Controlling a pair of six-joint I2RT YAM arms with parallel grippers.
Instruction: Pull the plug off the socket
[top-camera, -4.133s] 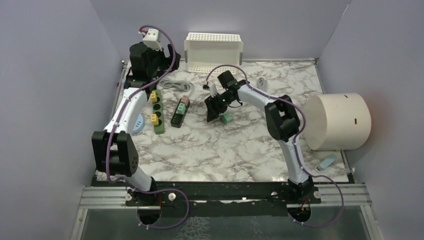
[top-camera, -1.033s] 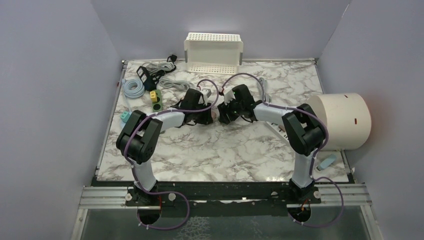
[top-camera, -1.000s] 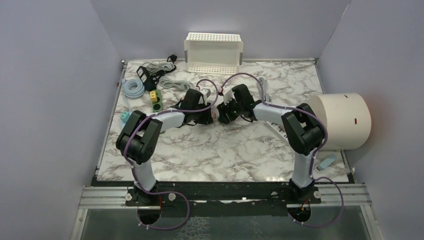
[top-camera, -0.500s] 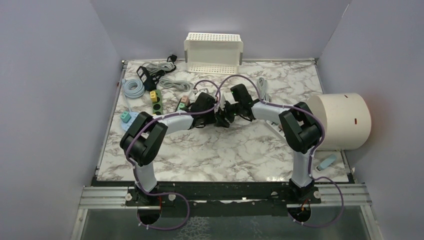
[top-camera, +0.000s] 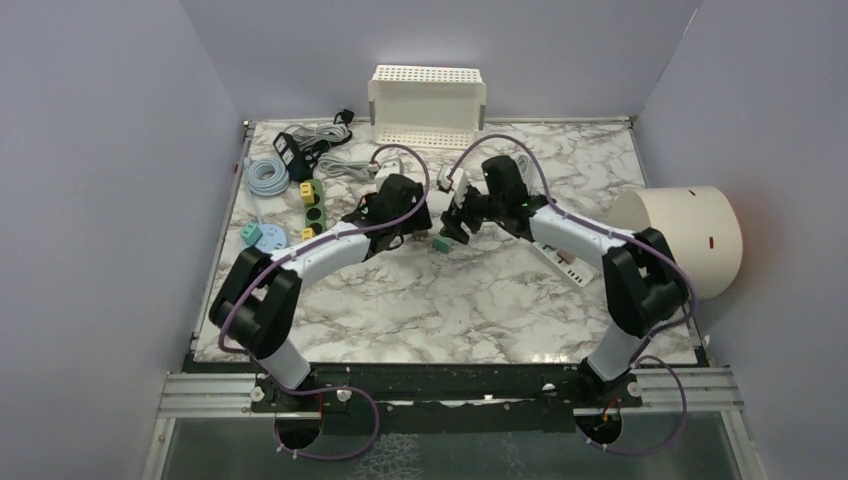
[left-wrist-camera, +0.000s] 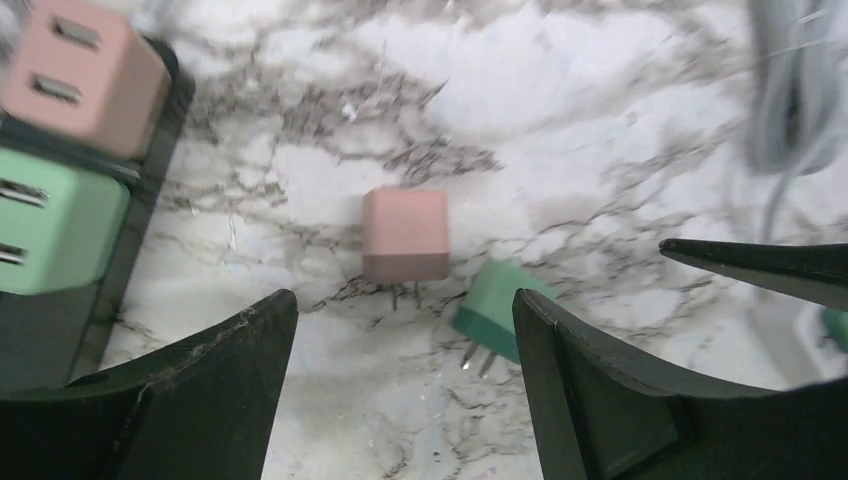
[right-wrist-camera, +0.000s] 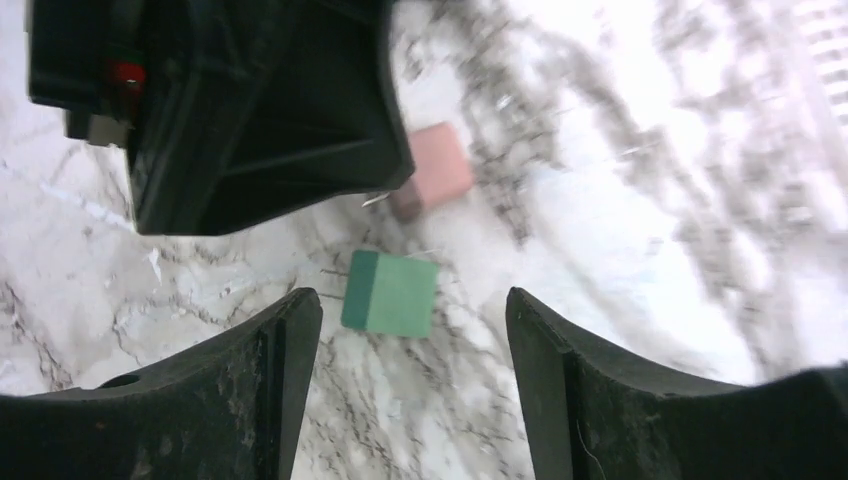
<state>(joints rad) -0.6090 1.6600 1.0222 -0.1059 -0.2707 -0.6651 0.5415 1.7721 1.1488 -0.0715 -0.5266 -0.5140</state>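
A loose pink plug (left-wrist-camera: 405, 233) lies on the marble with its prongs toward my left gripper (left-wrist-camera: 400, 300), which stands open just short of it and holds nothing. Beside it lies a loose green plug (left-wrist-camera: 497, 318). At the left edge of the left wrist view, the black socket strip (left-wrist-camera: 150, 165) carries another pink plug (left-wrist-camera: 80, 75) and a light green plug (left-wrist-camera: 55, 235). My right gripper (right-wrist-camera: 412, 298) is open above the green plug (right-wrist-camera: 390, 293), with the pink plug (right-wrist-camera: 437, 175) beyond it. In the top view both grippers (top-camera: 415, 232) (top-camera: 452, 226) meet near the table's middle.
A white basket (top-camera: 427, 100) stands at the back and a cream cylinder (top-camera: 680, 245) at the right. Grey cables (top-camera: 335, 160), a light blue coil (top-camera: 265, 175) and a green strip with yellow plugs (top-camera: 312, 205) lie at the back left. A white power strip (top-camera: 560, 262) lies under the right arm.
My left gripper has narrowed a little but is still open near the pink plug, which lies on the table. The right gripper has widened and risen a little, and the left one has come down and in toward the middle.
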